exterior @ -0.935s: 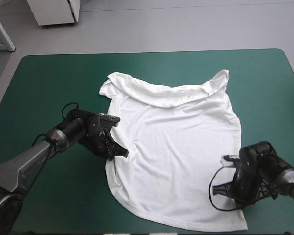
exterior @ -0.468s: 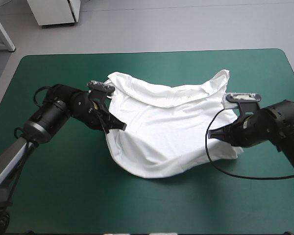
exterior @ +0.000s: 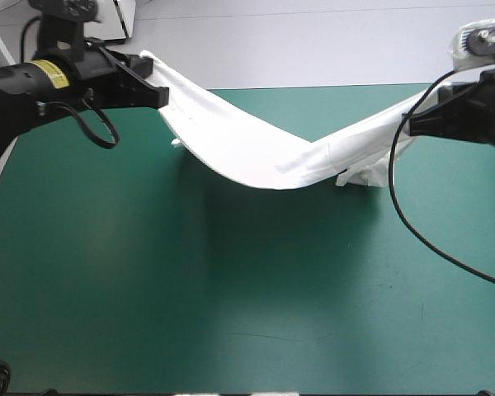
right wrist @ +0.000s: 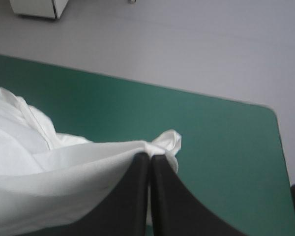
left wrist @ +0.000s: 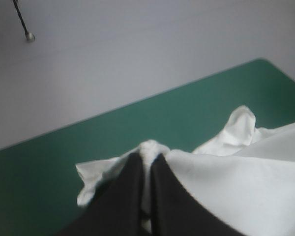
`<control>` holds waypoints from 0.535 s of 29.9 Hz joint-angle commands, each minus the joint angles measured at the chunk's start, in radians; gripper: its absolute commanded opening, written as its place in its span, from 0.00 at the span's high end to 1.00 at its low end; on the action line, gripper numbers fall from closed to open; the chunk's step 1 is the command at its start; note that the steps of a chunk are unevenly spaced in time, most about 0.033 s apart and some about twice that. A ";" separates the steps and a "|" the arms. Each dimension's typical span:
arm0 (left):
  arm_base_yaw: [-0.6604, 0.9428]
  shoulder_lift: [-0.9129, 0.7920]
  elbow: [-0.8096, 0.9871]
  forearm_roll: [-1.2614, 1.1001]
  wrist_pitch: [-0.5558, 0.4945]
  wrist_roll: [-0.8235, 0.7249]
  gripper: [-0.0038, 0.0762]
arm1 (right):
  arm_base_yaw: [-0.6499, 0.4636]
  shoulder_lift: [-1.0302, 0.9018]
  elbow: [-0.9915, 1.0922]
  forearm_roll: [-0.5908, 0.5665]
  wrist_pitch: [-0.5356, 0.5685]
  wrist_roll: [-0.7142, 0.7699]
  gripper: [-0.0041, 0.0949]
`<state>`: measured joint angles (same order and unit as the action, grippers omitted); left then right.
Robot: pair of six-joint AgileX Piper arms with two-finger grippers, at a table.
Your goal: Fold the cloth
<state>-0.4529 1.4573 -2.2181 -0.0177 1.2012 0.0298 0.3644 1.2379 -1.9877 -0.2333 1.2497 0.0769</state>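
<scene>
The white T-shirt (exterior: 256,153) hangs in a sagging band above the teal-green table, stretched between both raised arms. My left gripper (exterior: 158,93) is shut on one end of it near the far left of the table, and cloth bunches at the meeting black fingers (left wrist: 132,184). My right gripper (exterior: 421,124) is shut on the other end at the far right, a small tuft of T-shirt (right wrist: 164,142) poking past its fingertips (right wrist: 162,182). A sleeve part (exterior: 365,173) still droops onto the table below the right end.
The teal-green table (exterior: 231,305) lies bare under and in front of the hanging shirt. Its far edge (exterior: 297,87) runs just behind the cloth. A white cabinet (exterior: 120,12) stands on the floor beyond the far left corner.
Both grippers rose and drew apart toward the table's far corners, lifting the T-shirt off the surface. Earlier it lay spread flat, then half gathered.
</scene>
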 commanded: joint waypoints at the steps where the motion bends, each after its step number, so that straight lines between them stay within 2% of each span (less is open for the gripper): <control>1: -0.002 -0.034 -0.131 0.000 -0.072 0.041 0.98 | -0.003 0.023 -0.166 -0.027 -0.014 -0.041 0.98; 10: -0.002 -0.034 -0.289 -0.062 -0.279 0.119 0.98 | -0.003 0.101 -0.473 0.015 -0.134 -0.130 0.97; 16: -0.002 -0.036 -0.331 -0.156 -0.440 0.187 0.98 | -0.003 0.130 -0.615 0.044 -0.289 -0.173 0.97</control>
<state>-0.4529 1.4507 -2.5152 -0.1253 0.9170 0.1943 0.3644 1.3750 -2.5423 -0.1982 1.1291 -0.0698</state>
